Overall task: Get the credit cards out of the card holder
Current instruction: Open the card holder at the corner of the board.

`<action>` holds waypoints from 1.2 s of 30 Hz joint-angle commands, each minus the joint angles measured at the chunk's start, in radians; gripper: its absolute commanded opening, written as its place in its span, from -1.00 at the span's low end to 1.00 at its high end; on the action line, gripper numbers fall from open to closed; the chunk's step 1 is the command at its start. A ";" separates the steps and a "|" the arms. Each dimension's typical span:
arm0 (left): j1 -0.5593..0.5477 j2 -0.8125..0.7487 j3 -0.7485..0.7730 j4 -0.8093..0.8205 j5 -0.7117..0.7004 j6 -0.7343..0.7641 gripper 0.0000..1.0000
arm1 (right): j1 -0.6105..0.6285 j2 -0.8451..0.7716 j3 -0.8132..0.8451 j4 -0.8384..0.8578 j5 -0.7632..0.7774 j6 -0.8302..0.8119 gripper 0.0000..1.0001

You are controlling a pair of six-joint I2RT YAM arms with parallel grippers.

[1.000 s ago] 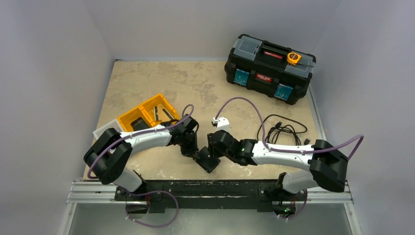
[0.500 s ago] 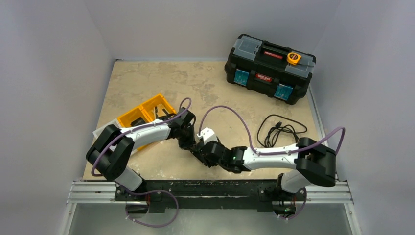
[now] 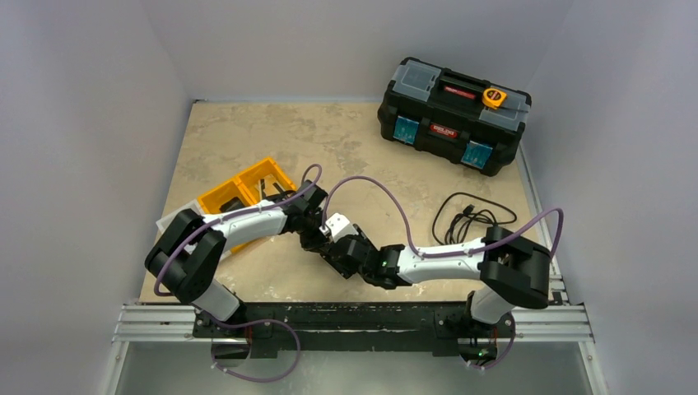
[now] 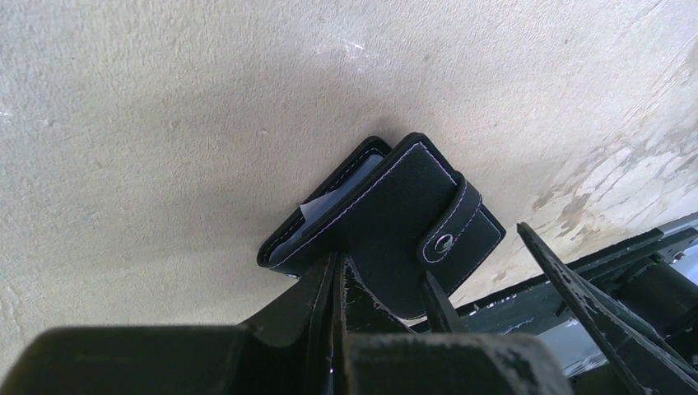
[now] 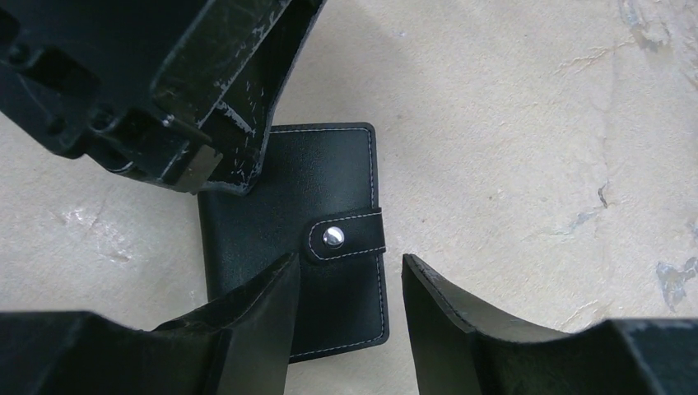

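Card holder (image 5: 329, 177) lies flat on the table (image 5: 535, 123), toward the near side, right between the two arms. It's folded shut w/ its strap (image 5: 350, 237) snapped down. You won't see the credit cards themselves. There's only a pale sliver (image 4: 316, 211) at the holder's open side in the left wrist view, which may be a card edge; can't tell.

Left gripper (image 4: 336, 270) is closed tight w/ nothing visibly between its fingers, tips set at one corner of the holder. It looks like a hold-down, but I can't confirm it really presses. Right gripper (image 5: 350, 262) hovers w/ jaws partly apart, grasping nothing – one finger over the cover, the other just past the strap end, over bare table.

What could go wrong, as I judge it:
- Close the right jaws here and you may pinch the whole holder edge instead of the strap alone. The snap then won't pop, and the holder lifts or slides.
- Left contact is at one corner only, so a pull on the strap could pivot the holder out from under it.
- The two grippers sit v. close together – a small sideways move could knock them into each other.
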 commanded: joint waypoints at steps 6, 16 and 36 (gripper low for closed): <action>0.023 0.045 0.003 -0.010 -0.119 0.054 -1.00 | 0.000 0.070 0.031 0.087 -0.002 -0.024 -0.11; 0.033 0.044 0.009 -0.023 -0.117 0.070 -1.00 | -0.020 0.145 0.039 0.088 0.024 0.049 -0.95; 0.042 -0.071 0.031 -0.064 -0.111 0.088 -1.00 | -0.085 -0.078 0.061 -0.248 -0.041 0.587 -1.00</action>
